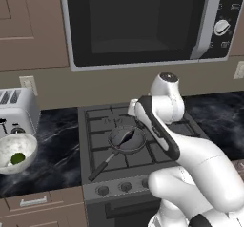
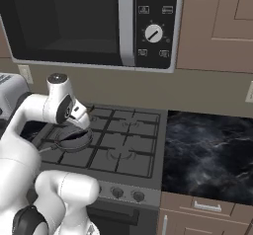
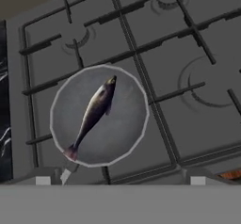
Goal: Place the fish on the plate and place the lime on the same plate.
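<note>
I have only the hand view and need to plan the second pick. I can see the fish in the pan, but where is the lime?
Observer: The lime lies in a white bowl on the counter, left of the stove.
Operator: Anything close to that bowl?
Observer: A toaster stands just behind it.
Operator: Which way does the pan handle point?
Observer: The handle points toward the stove's front left.

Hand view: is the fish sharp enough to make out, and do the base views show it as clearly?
Hand view: fish is soft-edged but legible in the frying pan, under flat, shadowless light. Left base view: a small dark sliver. Right base view: the arm covers most of the pan.
</note>
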You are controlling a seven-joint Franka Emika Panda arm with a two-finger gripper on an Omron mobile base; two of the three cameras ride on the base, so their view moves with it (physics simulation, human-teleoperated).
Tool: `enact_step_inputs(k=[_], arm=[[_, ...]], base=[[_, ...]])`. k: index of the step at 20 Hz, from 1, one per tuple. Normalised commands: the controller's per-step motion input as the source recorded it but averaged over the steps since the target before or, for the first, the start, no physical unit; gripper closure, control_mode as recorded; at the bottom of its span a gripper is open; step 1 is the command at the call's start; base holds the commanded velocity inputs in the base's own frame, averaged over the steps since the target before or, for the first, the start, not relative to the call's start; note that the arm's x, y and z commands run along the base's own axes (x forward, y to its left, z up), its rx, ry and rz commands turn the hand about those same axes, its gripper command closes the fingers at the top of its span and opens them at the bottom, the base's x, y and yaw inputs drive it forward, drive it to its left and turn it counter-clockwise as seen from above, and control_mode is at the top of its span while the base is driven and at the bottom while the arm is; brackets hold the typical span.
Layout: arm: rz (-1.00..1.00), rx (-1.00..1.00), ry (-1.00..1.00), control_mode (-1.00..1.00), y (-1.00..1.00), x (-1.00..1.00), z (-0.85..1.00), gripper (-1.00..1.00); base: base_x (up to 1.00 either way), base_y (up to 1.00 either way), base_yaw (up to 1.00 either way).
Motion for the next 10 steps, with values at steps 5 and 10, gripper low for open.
enact_step_inputs(k=[5,10], arm=[[0.00,0.00,0.10,-1.00,0.36,0.18,-0.23,-1.00],[-0.04,-0.04,0.07,-1.00,0.06,0.27,-0.41,-1.00]], base=[[0.00,0.00,0.00],[0.00,0.00,0.00]])
